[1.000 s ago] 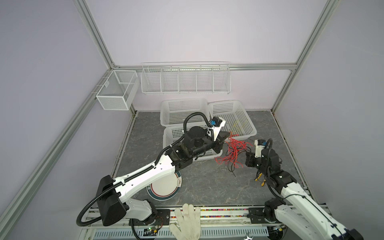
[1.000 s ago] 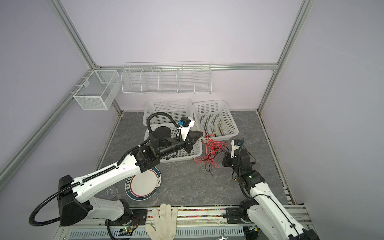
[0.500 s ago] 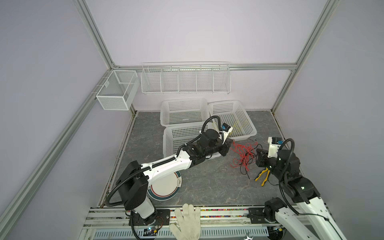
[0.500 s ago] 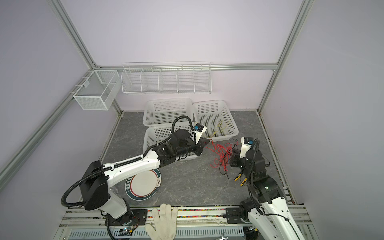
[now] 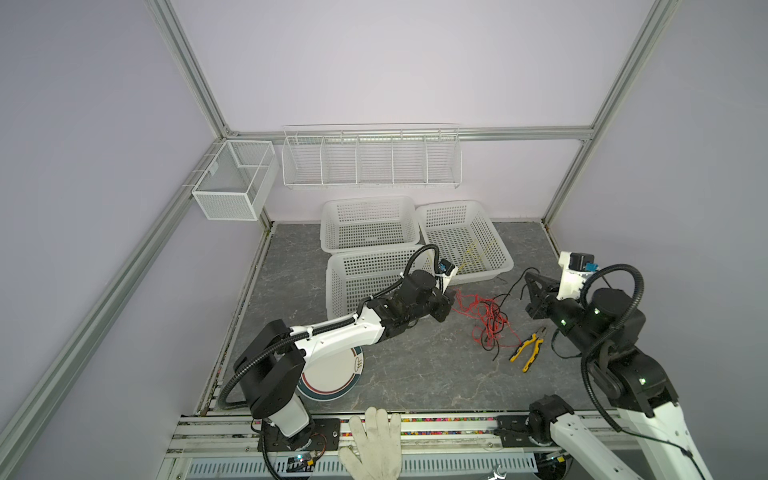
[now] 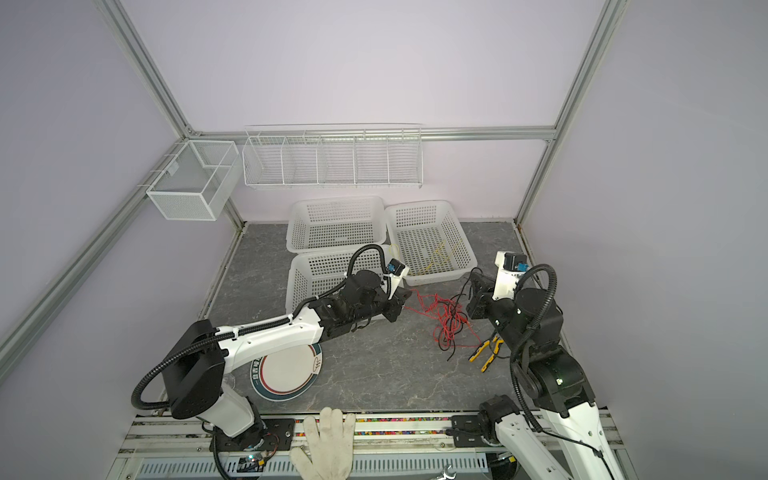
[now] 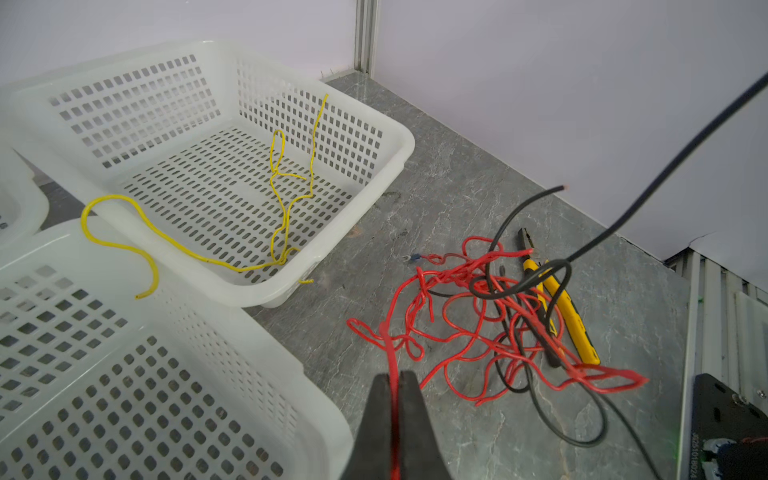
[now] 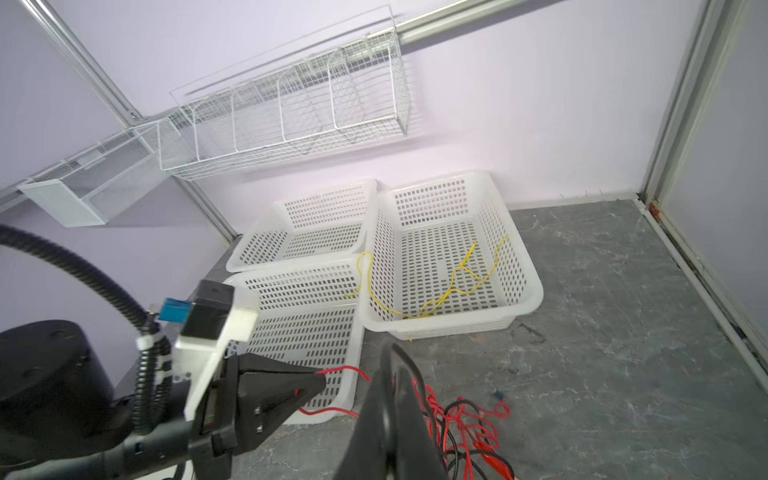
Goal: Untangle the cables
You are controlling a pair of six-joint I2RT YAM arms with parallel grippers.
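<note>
Remote check, nearest edge outward. A white glove (image 5: 376,441) lies on the front rail. Behind it a plate (image 5: 332,384) sits on the tabletop (image 5: 415,374), partly covered by the left arm in both top views.

Right of centre, yellow-handled pliers (image 5: 528,347) lie just beside the tangle. In the left wrist view I see red and black strands crossing them.

The red cable (image 7: 478,324) lies in a loose snarl on the bare tabletop between the two arms, with black cable (image 7: 523,286) wound through it.

The left claw (image 7: 395,380) is pressed together on a red strand that leads out of the snarl. The right claw (image 8: 392,365) is closed on the black cable, which rises off the tabletop to it.

Containers: I count three white perforated baskets.
- The near basket (image 5: 334,291) lies directly behind the left arm, which hides part of it. One end of the yellow cable (image 7: 282,195) hangs over its rim.
- The right basket (image 5: 505,259) holds the rest of the yellow cable, which is well apart from the snarl.
- In the far basket (image 5: 328,226) I can make out no contents.

On the back wall is a wire rack (image 5: 370,160) with dividers. A mesh box (image 5: 232,185) hangs at the left corner.
</note>
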